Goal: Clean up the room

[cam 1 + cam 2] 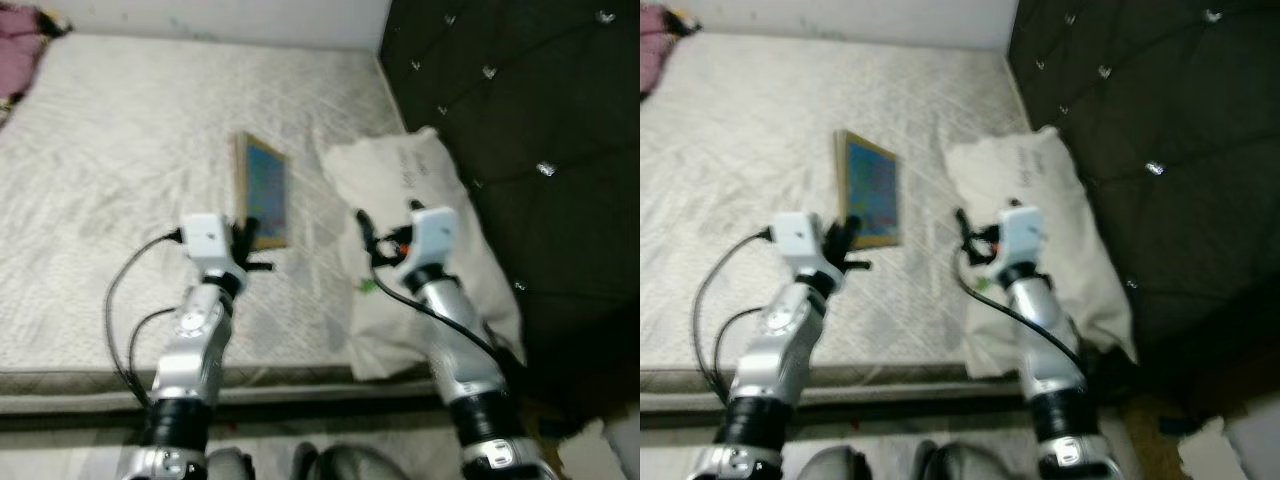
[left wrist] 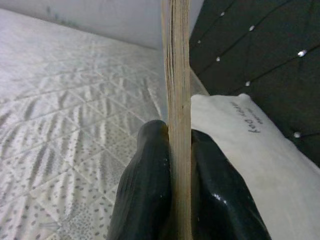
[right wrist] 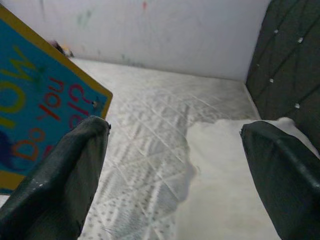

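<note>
A thin board book point(image 1: 265, 190) with a blue cover and a yellow border is lifted at a tilt over the quilted mattress point(image 1: 120, 160). My left gripper point(image 1: 250, 248) is shut on its near edge. In the left wrist view the book's pale edge point(image 2: 178, 90) runs straight up between the two black fingers point(image 2: 145, 175). My right gripper point(image 1: 375, 240) hangs open over a white pillow point(image 1: 400, 170), just right of the book. Its wrist view shows the blue cover point(image 3: 35, 110) beside one finger point(image 3: 60, 180) and the pillow point(image 3: 235, 190) between the spread fingers.
A black tufted headboard point(image 1: 530, 130) rises along the right side of the bed. A white wall point(image 1: 250, 15) closes the far end. Something pink point(image 1: 18, 45) lies at the far left corner. The mattress's front edge point(image 1: 280, 380) is close below my arms.
</note>
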Controlling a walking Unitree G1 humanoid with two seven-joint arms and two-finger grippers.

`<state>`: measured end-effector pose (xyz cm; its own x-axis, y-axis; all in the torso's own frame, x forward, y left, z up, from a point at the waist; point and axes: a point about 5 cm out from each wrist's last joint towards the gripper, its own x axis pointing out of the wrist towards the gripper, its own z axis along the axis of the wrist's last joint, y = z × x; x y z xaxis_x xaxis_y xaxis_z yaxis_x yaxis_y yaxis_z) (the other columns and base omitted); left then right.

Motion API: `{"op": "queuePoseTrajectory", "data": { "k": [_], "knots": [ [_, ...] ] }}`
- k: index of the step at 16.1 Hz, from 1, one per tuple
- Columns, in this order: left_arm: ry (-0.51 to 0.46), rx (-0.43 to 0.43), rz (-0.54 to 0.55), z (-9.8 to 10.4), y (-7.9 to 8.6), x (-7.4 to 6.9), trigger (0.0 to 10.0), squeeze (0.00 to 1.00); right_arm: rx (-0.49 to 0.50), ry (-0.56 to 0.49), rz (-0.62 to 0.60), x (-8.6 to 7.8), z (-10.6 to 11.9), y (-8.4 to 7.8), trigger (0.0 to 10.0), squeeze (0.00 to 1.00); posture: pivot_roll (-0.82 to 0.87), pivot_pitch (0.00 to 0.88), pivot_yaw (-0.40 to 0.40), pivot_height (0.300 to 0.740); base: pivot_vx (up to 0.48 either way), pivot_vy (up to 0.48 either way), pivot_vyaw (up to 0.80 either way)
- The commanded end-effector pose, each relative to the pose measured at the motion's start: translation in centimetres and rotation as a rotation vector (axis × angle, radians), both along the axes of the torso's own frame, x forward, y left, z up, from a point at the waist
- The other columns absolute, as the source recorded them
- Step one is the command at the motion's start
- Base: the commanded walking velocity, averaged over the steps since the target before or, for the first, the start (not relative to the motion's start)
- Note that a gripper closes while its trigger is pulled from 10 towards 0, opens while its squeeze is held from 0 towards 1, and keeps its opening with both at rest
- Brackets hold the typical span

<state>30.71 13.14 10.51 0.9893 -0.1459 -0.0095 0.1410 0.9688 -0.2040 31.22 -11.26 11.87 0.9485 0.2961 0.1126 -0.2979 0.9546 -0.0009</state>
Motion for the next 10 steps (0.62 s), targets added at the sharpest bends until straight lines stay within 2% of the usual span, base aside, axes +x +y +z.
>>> {"op": "queuePoseTrajectory", "data": {
  "k": [1, 9, 10],
  "knots": [
    [-0.055, -0.012, -0.01, 1.18, -0.42, 0.27, 10.0, 0.0, -0.012, 0.005, -0.023, 0.0, -0.09, -0.81, 10.0, 0.0, -0.01, 0.061, -0.046, 0.74, 0.0, 0.0, 0.0],
    [-0.06, -0.013, 0.011, 1.28, -0.22, 0.31, 10.0, 0.0, -0.012, 0.0, -0.023, 0.08, -0.05, -0.83, 10.0, 0.0, -0.01, 0.06, -0.045, 0.74, 0.0, 0.0, 0.0],
    [-0.055, -0.035, 0.03, 1.27, -0.03, 0.27, 10.0, 0.0, -0.012, 0.0, -0.023, 0.08, -0.05, -0.85, 10.0, 0.0, -0.01, 0.059, -0.047, 0.74, 0.0, 0.0, 0.0]
  ]
}}
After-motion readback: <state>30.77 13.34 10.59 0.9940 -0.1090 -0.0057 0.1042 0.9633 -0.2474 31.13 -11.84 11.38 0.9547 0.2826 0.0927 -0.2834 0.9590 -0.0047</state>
